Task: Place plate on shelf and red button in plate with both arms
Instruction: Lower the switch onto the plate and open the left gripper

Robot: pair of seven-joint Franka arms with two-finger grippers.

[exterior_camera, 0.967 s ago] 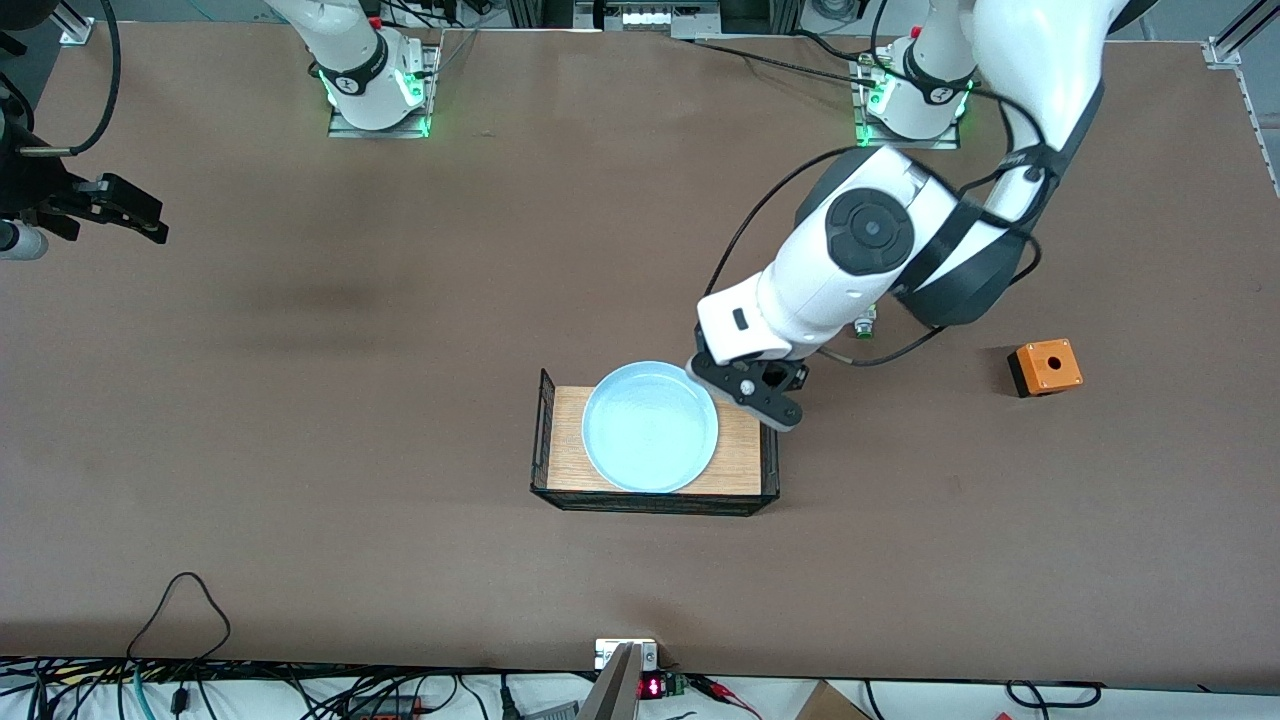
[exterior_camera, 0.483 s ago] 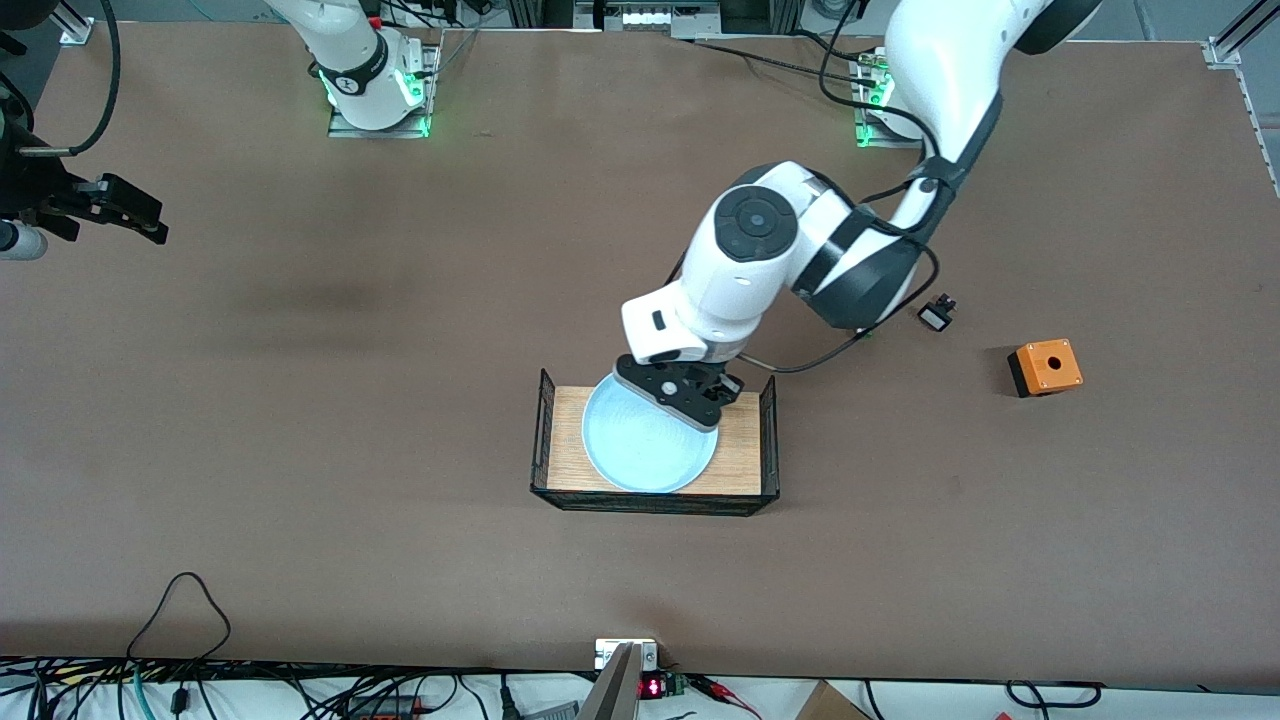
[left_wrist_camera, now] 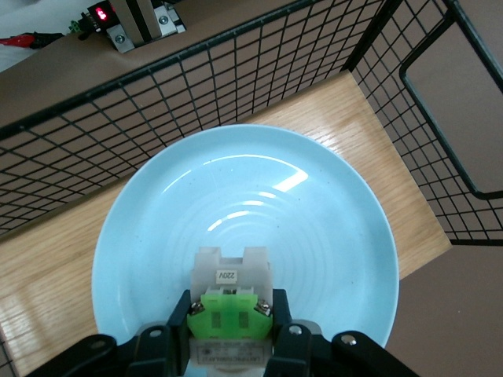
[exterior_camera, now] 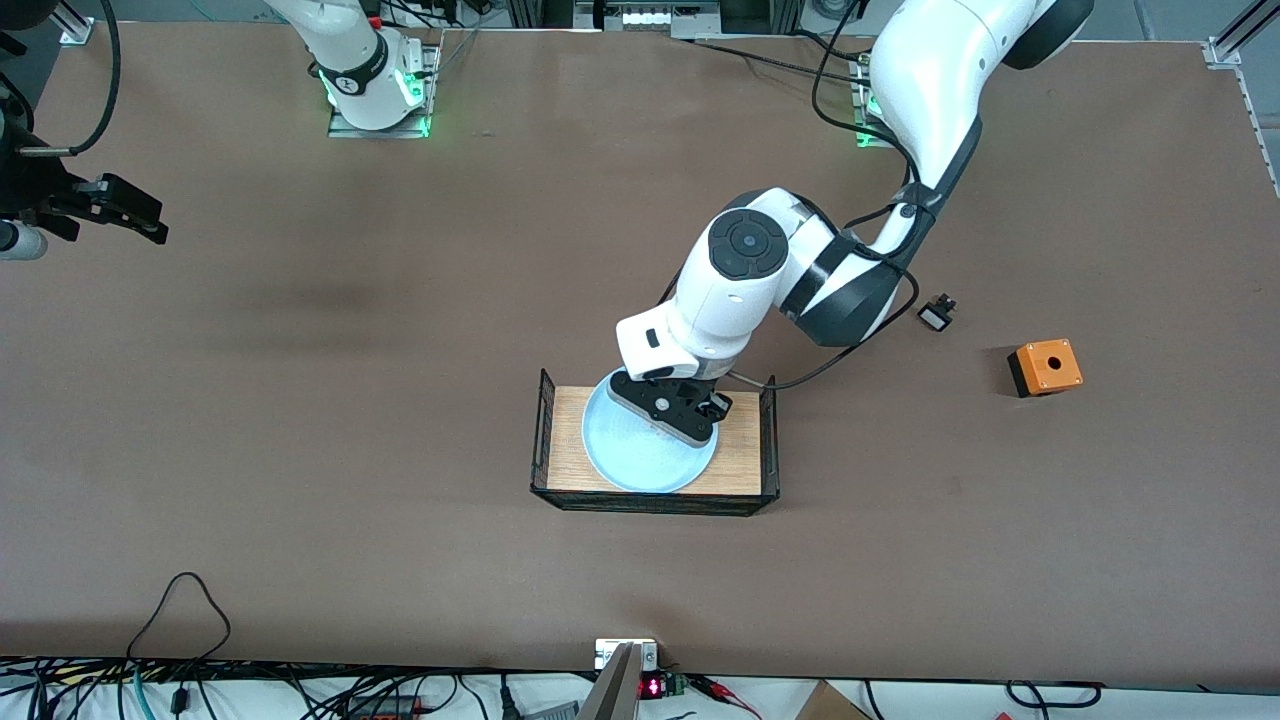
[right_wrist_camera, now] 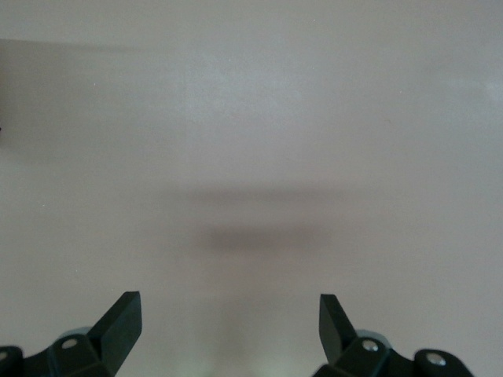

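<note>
I have the left gripper [left_wrist_camera: 229,345] clamped on the red button [left_wrist_camera: 232,302], hanging directly over the plate [left_wrist_camera: 314,220], which sits on the wire tray's [exterior_camera: 770,440] wooden base. The drop is straight down. My right gripper [right_wrist_camera: 228,326] waits open over bare worktop [exterior_camera: 300,400], well apart.

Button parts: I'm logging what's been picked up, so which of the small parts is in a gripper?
The red button, clamped in the left gripper over the plate. The small black-and-white part and orange box lie on the table.
</note>
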